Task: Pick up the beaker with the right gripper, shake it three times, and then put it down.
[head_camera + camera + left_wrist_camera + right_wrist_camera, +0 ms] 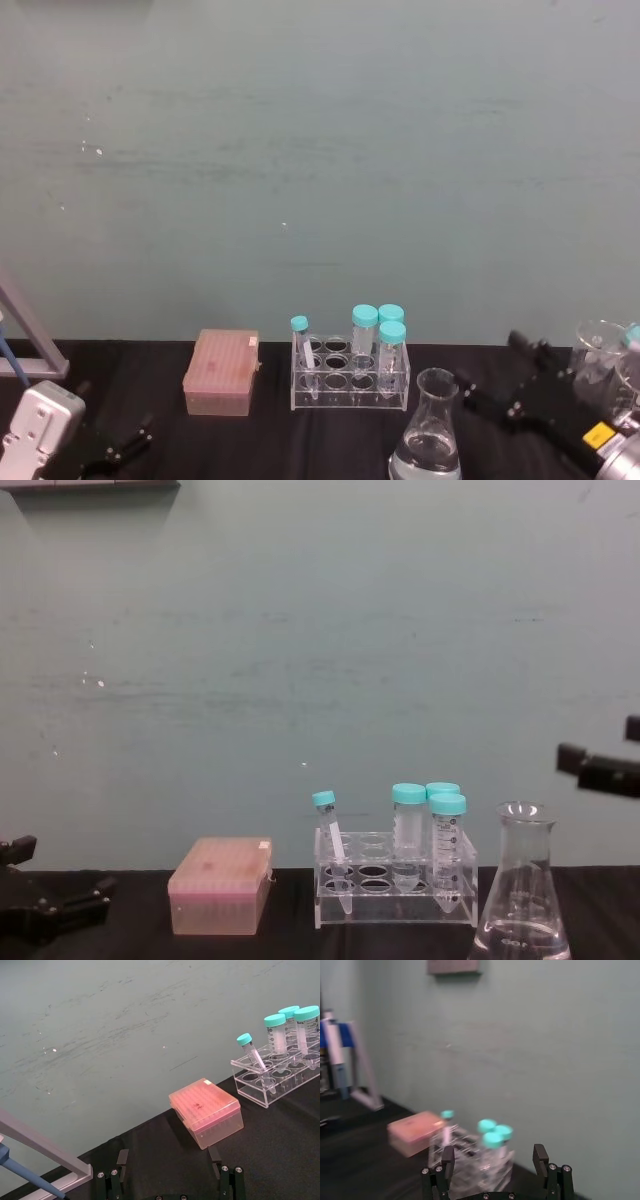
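I am hovering my black two-fingered right gripper [492, 368], released, just right of the upright clear glass conical beaker [431, 425].

I'm seeing a lab: a black bench [270, 445] with a rack [350, 388] of teal-capped tubes [365, 328], a glass beaker [427, 440] and a pink box [221, 373].

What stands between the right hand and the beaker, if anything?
Nothing visible does. The open right hand is just right of the beaker, nothing in the gap. The tube rack stands farther back, off that path. The left hand lies parked far left.
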{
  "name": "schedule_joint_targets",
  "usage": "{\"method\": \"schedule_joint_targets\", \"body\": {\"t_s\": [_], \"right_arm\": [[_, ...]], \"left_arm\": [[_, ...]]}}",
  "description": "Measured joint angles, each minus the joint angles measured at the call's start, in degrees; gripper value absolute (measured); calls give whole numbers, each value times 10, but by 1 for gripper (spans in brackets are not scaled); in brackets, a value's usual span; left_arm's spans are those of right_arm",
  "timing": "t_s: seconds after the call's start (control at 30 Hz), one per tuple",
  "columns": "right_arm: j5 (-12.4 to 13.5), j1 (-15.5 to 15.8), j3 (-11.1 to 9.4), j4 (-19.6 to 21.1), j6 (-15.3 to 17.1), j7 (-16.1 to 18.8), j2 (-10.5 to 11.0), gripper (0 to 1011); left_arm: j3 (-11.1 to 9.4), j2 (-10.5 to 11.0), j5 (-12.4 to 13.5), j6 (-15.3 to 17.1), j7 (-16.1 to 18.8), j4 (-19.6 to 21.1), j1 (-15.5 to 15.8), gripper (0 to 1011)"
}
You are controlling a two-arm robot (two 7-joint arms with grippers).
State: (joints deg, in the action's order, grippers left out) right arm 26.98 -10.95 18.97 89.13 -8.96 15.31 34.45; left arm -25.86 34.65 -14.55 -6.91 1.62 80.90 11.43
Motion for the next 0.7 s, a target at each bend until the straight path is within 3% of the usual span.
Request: {"method": "schedule_joint_targets", "body": {"t_s": [0.2,0.4,0.7], "right_arm": [[16,7,11,6,52,39,1,1003],[26,9,15,2,101,53,-5,1003],[34,8,11,-10,148,58,-25,1003]], "left_arm": [[0,0,0,0,0,0,0,1000],[0,0,0,0,0,0,0,1000],[0,0,0,0,0,0,0,1000]]}}
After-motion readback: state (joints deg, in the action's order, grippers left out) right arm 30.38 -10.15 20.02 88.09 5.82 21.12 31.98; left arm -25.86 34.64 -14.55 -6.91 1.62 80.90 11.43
